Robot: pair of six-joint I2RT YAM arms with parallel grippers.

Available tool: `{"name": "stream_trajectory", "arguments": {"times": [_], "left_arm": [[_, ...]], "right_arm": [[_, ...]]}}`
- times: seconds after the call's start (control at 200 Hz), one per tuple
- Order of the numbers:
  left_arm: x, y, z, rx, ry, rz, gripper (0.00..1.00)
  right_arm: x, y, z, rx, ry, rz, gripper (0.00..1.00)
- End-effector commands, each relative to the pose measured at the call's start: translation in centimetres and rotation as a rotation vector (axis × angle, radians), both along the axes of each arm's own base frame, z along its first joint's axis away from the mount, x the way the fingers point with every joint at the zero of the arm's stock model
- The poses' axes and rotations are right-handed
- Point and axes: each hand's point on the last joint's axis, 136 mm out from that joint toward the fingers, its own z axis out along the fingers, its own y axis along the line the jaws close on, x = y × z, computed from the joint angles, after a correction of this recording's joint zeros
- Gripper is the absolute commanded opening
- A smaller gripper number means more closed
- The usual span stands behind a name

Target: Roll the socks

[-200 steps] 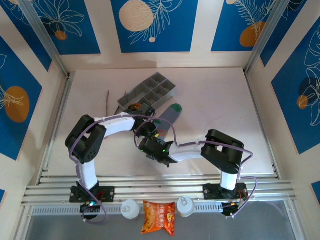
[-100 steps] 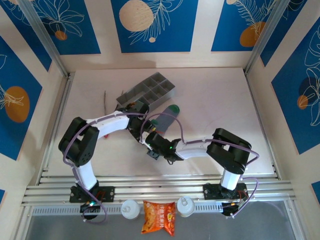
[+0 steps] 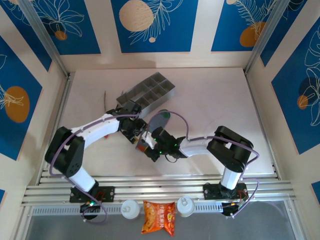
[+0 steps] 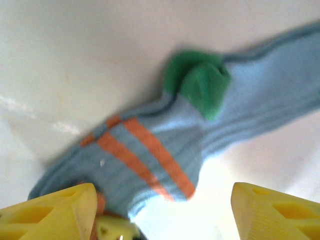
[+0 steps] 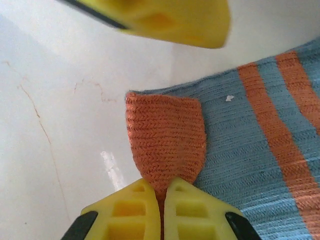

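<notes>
Left strip of the counter (image 3: 220, 100) is bare except for a thin dark stick (image 3: 106, 98) near the far-left corner. It lies just left of the grey compartment tray (image 3: 134, 95) and apart from it. The tray sits angled at far centre-left, and its near end is close to the left arm's wrist.

The left fingers (image 3: 136, 133) are spread wide with nothing between them. They hover over the striped near end of the grey-blue sock (image 3: 161, 121). The wrist view shows orange stripes and a green patch (image 4: 197, 82) on the sock; it's too blurred to tell whether that's one layer or two.

The sock lies flat mid-counter, running from near-left to far-right, with its far end near the tray's near-right corner but not touching it.

The right fingers (image 5: 161, 200) are pressed together on the sock's orange end (image 5: 165, 132) at its near-left tip, just near-right of the left fingers. One left finger shows at the top of the right wrist view, so the two grippers are crowded together.

Right of the sock the counter is open all the way to the right wall, with only the right arm's elbow over the near part. The rails (image 3: 160, 187) run along the near edge, and a snack bag (image 3: 159, 218) sits on their near side between the arm bases.
</notes>
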Motion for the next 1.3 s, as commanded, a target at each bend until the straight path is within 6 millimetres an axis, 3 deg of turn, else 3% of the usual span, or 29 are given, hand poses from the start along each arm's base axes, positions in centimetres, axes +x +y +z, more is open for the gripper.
{"name": "stream_trajectory", "arguments": {"times": [0.0,0.19,0.415,0.615,0.99,1.16,1.291], "left_arm": [[-1.8,0.1,0.2,-0.034,0.047,-0.011,0.71],[-3.0,1.5,1.1,-0.007,0.035,0.0,0.69],[-7.0,3.8,0.1,-0.003,0.118,0.087,0.64],[-7.9,2.5,-1.6,-0.083,0.166,0.204,0.65],[-7.8,0.3,-4.0,-0.071,0.22,0.247,0.64],[-7.7,0.8,-5.7,-0.029,0.237,0.276,0.49],[-8.8,1.4,-7.2,0.022,0.305,0.288,0.22]], "right_arm": [[-4.7,-4.8,-5.6,-0.171,0.287,-0.028,0.0],[-5.2,-4.7,-5.1,-0.112,0.385,-0.037,0.0],[-4.1,-3.8,-3.8,-0.045,0.523,-0.027,0.0],[-3.2,-3.0,-3.3,-0.022,0.641,-0.032,0.0],[-2.3,-2.1,-3.2,-0.026,0.673,-0.047,0.0],[-2.2,-1.8,-3.0,-0.004,0.683,-0.046,0.0],[-2.3,-1.7,-3.0,0.0,0.678,-0.025,0.0]]}}
